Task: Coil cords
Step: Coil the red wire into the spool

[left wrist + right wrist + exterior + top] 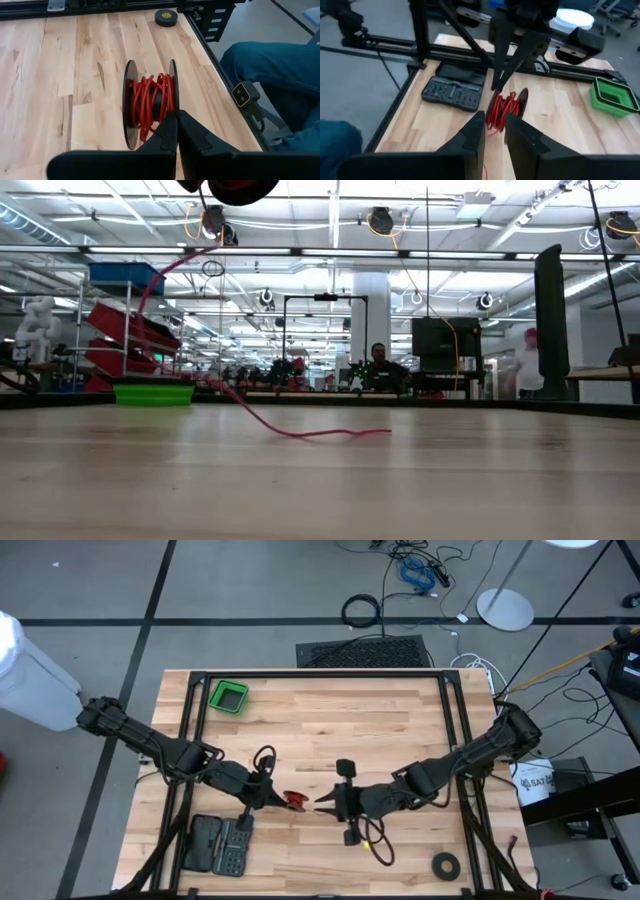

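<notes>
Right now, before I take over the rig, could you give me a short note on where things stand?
Left gripper: fingers shut on the black spool, holding it off the table near the front middle.
Right gripper: close beside the spool, pointing at it.
Red cord: mostly wound on the spool; a loose tail hangs down and trails across the table.
Done: most turns are on.
Left: wind in the tail, then probably set the spool down.
</notes>
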